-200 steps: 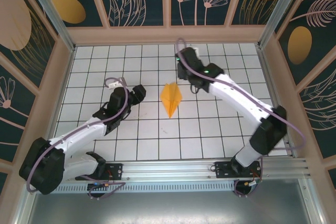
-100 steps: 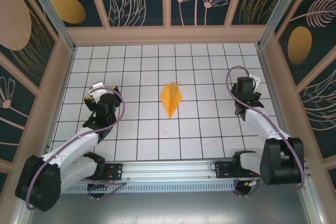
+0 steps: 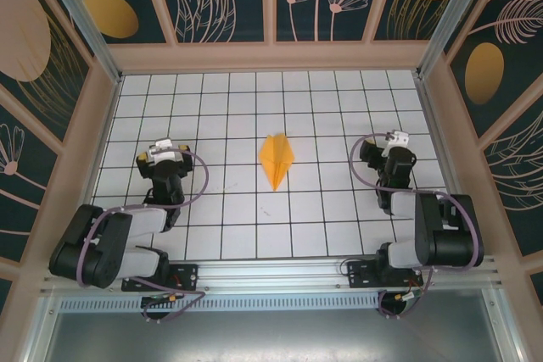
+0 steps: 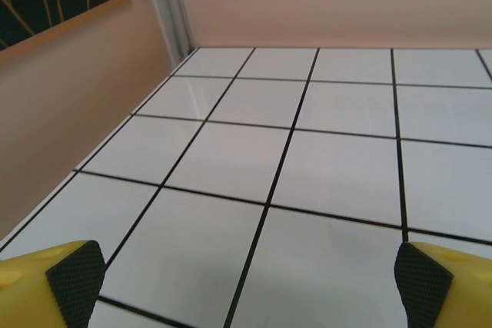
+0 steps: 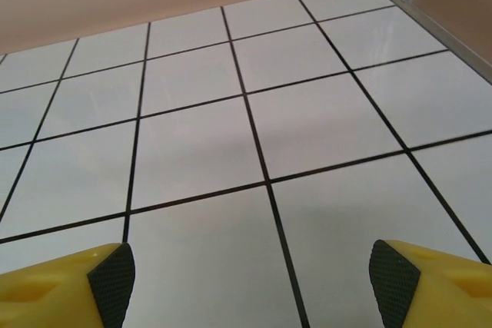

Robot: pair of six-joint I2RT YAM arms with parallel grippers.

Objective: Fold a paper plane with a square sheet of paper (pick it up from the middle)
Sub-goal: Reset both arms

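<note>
Though the fingers are hard to make out from above, the top view gives the layout plainly. The plane (image 3: 277, 161) lies flat near the middle of the surface (image 3: 237, 235), folded to a narrow dart. Its long axis runs near to far with a slight tilt, and the tip points toward the arm bases. The left hand (image 3: 164, 152) sits well apart to the plane's left and the right hand (image 3: 392, 140) well apart to its right. Both arms are tucked close to their bases, and both hands aim at the far wall, so the plane lies sideways from each, inward across the tiles. Neither hand looks clearly nearer; the gaps seem about even. The folding appears done, and any further reach would need a turn inward first.

From the left wrist, the left hand (image 4: 246, 289) is spread wide, its black pads (image 4: 75, 282) at the bottom corners with nothing between them. Bare white tiles run ahead to a beige wall (image 4: 77, 97).

From the right wrist, the right hand (image 5: 254, 282) is likewise spread and empty, its pads (image 5: 111, 278) far apart over bare tiles.
</note>
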